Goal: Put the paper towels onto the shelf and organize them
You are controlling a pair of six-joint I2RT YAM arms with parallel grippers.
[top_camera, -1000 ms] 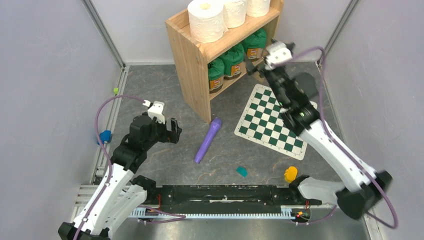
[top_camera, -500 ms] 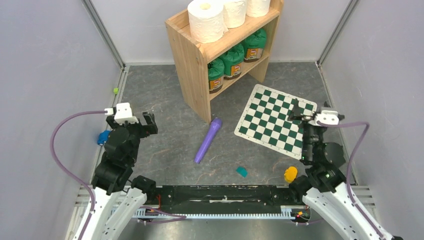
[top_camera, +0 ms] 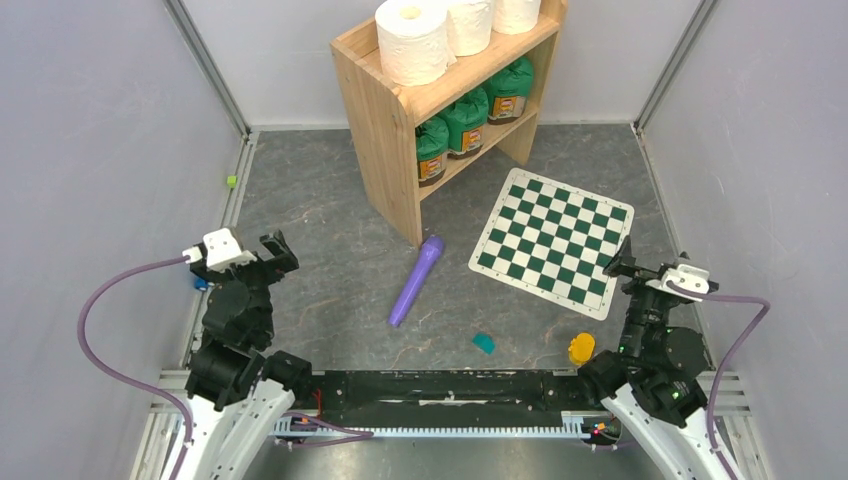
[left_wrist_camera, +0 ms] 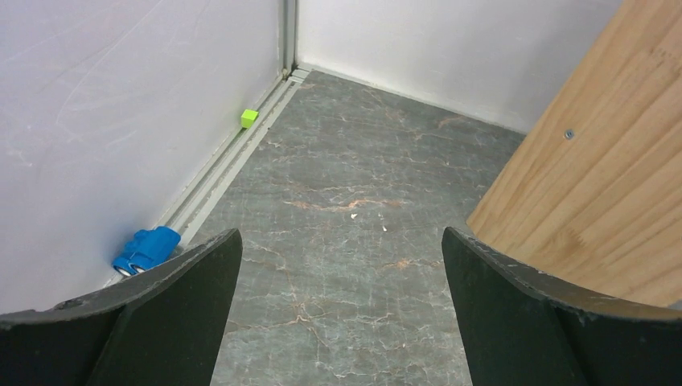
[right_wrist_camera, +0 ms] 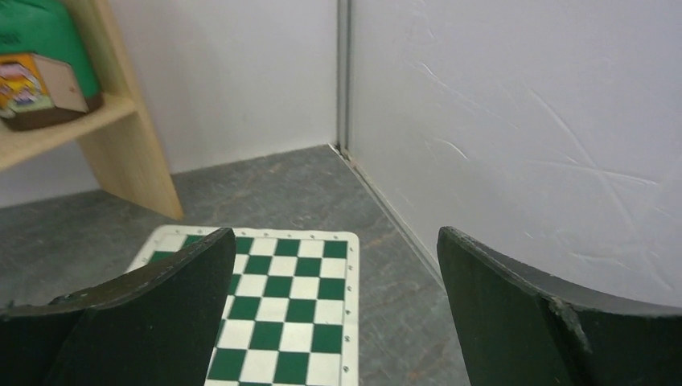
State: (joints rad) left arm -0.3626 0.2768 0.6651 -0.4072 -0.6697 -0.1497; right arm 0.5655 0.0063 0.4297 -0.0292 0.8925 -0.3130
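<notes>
Both grippers stand wide open and hold nothing. The left gripper (top_camera: 274, 250) hangs over bare floor near the left wall, and its wrist view shows only grey floor between the jaws, with the shelf's (top_camera: 385, 125) wooden side panel off to the right. The right gripper (top_camera: 618, 264) is raised by the near right corner of the checkered board (top_camera: 550, 235); nothing lies between its jaws either.

The change over the last second is a retreat. 1 second ago the right arm was stretched out to the right end of the shelf, about level with the top tier, and the left arm reached further in over the floor. Now both are folded back close to their bases, well apart from the shelf.

The paper towels (top_camera: 412, 42) have not shifted: all 3 stand upright in a row on the top tier, side by side, above the green canisters (top_camera: 465, 120) on the lower one. No roll is left on the floor, only a purple tube (top_camera: 417, 280) and small bits. I judge the placing done and the arms withdrawing to rest.
</notes>
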